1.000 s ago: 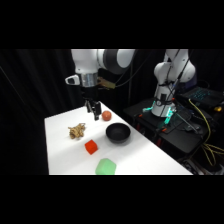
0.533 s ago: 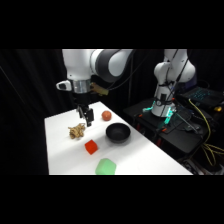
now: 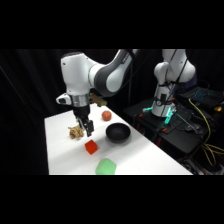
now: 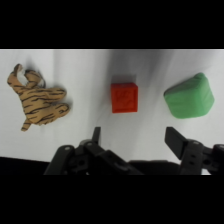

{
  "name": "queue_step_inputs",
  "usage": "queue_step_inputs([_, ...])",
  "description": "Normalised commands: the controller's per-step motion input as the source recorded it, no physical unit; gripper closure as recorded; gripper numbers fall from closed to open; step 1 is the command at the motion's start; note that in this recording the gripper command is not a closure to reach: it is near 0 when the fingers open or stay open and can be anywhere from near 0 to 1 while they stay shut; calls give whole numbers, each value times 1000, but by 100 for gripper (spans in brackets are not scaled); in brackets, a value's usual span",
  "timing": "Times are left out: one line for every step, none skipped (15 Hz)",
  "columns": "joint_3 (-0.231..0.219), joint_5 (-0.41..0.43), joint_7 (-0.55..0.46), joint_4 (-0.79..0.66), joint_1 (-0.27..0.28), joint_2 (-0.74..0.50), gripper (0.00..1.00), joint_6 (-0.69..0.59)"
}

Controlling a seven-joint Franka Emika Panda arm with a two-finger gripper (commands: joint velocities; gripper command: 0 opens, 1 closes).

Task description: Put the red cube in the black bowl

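White table (image 3: 65, 155): one red cube (image 4: 124, 97) (untouched).

Gripper (image 4: 134, 137) hung with fingers spread above the red cube (image 4: 124, 97). Bare table (image 4: 85, 70) lay on both sides of the cube: tiger toy (image 4: 39, 98) and green block (image 4: 190, 96) flanked it, each apart. Black bowl (image 3: 118, 133) stood unobstructed nearby.

A white table (image 3: 65, 155) is set against a fully black backdrop; walls and floor cannot be made out. To the right, a dark stand (image 3: 175, 125) is seen, lit by a teal-green glow (image 3: 167, 112). Yellow cables (image 3: 210, 117) are draped over dark equipment at the far right. Soft shadows are cast on the tabletop.
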Motion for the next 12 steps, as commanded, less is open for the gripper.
queue_step_inputs([98,95,-199,108,-98,155,0,121])
queue_step_inputs([100,94,-209,87,-101,139,0,128])
queue_step_inputs([103,95,-229,65,-108,125,0,148])
queue_step_inputs([105,105,-225,47,-114,112,0,145])
queue_step_inputs([107,111,-232,30,-120,103,0,153])
queue_step_inputs([93,88,-220,21,-111,97,0,174])
queue_step_inputs([101,108,-223,20,-120,102,0,177])
queue_step_inputs([123,132,-267,14,-140,102,0,196])
queue_step_inputs([109,115,-243,10,-126,101,0,213])
queue_step_inputs([108,105,-254,0,-123,98,0,232])
queue_step_inputs([88,67,-236,-2,-102,96,0,239])
queue_step_inputs([87,62,-227,13,-100,108,0,222])
